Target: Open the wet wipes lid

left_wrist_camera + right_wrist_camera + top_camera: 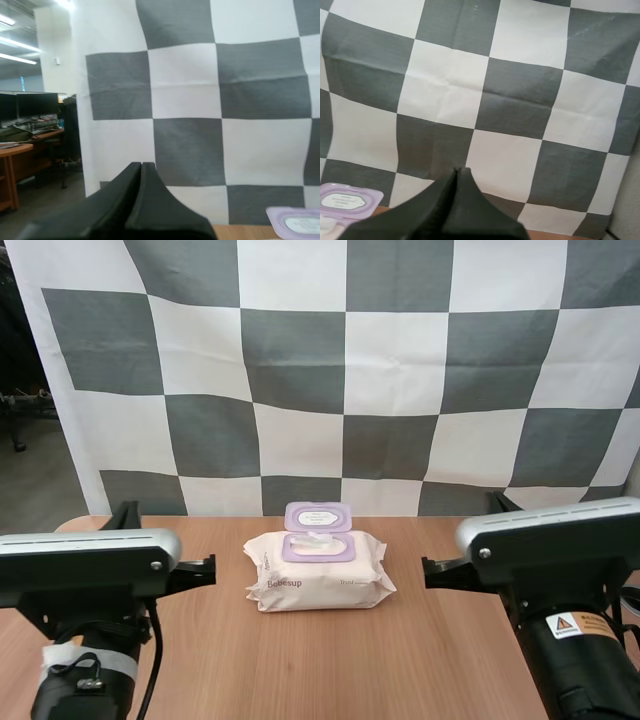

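Observation:
A white pack of wet wipes (318, 574) lies in the middle of the wooden table (330, 660). Its purple lid (318, 518) stands flipped up at the back, and a wipe pokes out of the purple opening (317, 545). The upright lid also shows beside my left gripper (141, 165) as a purple flap (296, 222), and beside my right gripper (456, 171) as a purple flap (347, 200). Both grippers are shut on nothing, fingers pressed together as one dark wedge. Each hangs level at its own side of the pack, well apart from it.
The left arm (90, 570) stands at the table's left front, the right arm (560, 540) at its right front. Bare wood runs between them in front of the pack.

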